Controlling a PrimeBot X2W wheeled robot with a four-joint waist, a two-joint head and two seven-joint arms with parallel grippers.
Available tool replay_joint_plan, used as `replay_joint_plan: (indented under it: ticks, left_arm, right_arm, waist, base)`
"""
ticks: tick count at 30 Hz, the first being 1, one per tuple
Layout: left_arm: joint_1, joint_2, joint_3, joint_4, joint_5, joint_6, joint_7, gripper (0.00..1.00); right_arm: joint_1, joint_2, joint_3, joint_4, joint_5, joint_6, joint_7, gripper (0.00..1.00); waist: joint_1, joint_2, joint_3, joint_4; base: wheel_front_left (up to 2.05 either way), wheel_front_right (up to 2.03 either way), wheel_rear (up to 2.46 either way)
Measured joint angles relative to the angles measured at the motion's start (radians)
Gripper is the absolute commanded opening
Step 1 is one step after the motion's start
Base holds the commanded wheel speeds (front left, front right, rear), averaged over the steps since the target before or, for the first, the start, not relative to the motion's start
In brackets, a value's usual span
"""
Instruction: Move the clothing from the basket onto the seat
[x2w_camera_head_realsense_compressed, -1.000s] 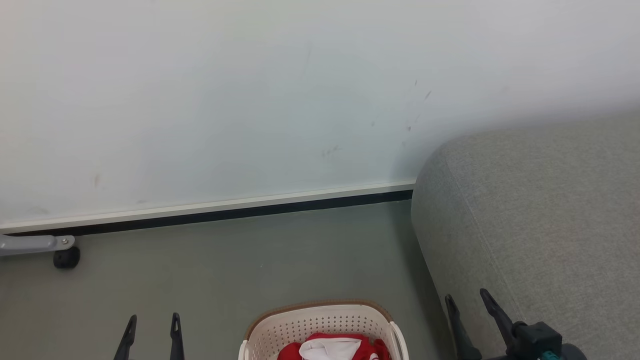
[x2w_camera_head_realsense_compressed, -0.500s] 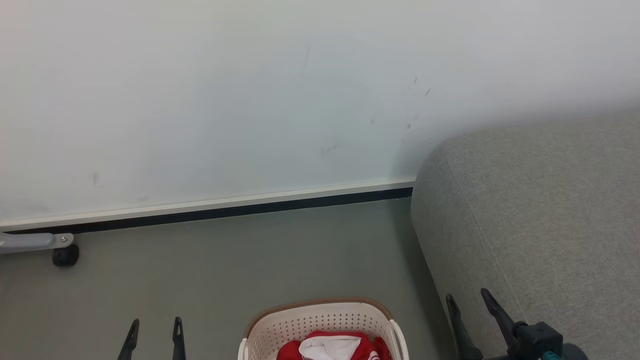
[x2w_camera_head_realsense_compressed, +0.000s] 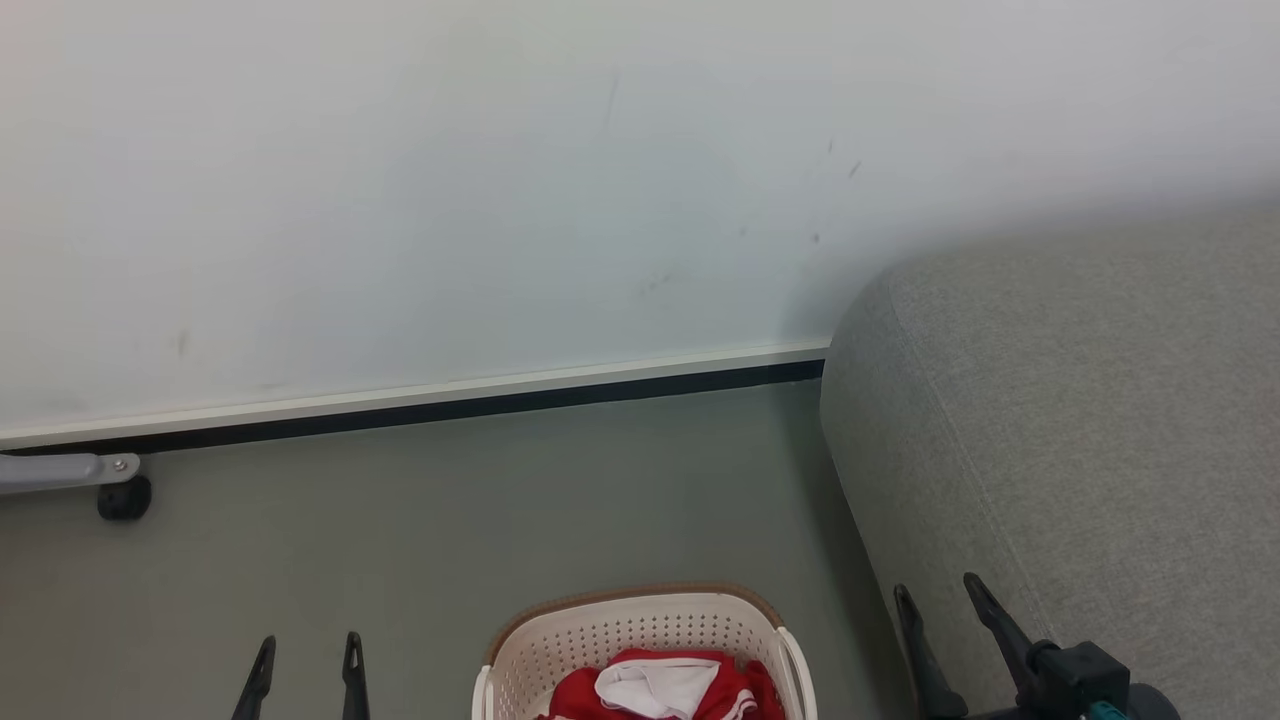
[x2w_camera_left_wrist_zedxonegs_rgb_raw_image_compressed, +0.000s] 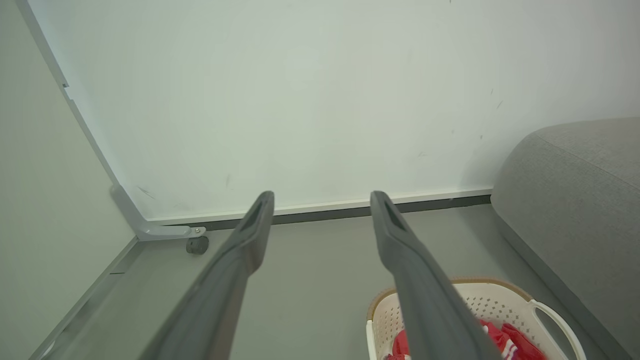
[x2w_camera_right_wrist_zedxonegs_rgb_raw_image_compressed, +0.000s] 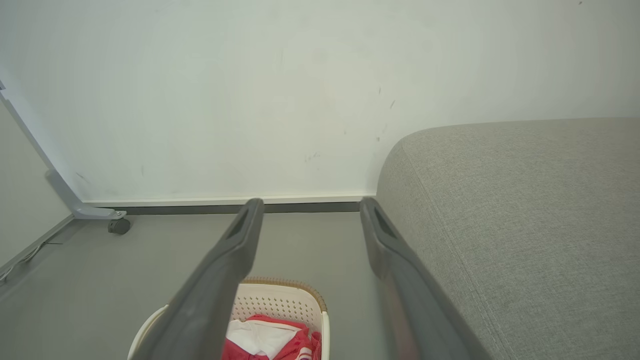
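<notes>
Clothing (x2w_camera_head_realsense_compressed: 655, 685) is piled in the basket (x2w_camera_head_realsense_compressed: 600, 640) beside the seat (x2w_camera_head_realsense_compressed: 1080, 420); left gripper (x2w_camera_head_realsense_compressed: 308, 643) and right gripper (x2w_camera_head_realsense_compressed: 935, 587) are held spread, empty.

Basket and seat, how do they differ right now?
The basket is cream perforated plastic with a brown rim; the seat is grey fabric. The basket is far smaller than the seat. The basket holds the red and white clothing; none lies on the seat's visible part. The basket sits low on the floor; the seat's top stands higher. Both have rounded edges.
</notes>
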Motion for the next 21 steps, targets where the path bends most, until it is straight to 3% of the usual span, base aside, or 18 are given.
replay_joint_plan:
  ticks: [12, 21]
  left_arm:
    - [-0.055, 0.002, -0.044, -0.014, 0.027, -0.036, 0.0, 1.0]
    - [-0.144, -0.012, -0.118, 0.071, 0.054, -0.063, 0.0, 1.0]
  right_arm:
    - [-0.013, 0.0, -0.035, -0.059, -0.014, -0.004, 0.0, 1.0]
    - [-0.03, -0.002, -0.051, -0.105, -0.041, -0.009, 0.0, 1.0]
  waist:
    - [0.0, 0.0, 0.09, -0.014]
    - [0.0001, 0.0, 0.196, -0.035]
  base:
    - [0.0, 0.0, 0.0]
    - [0.0, 0.0, 0.0]
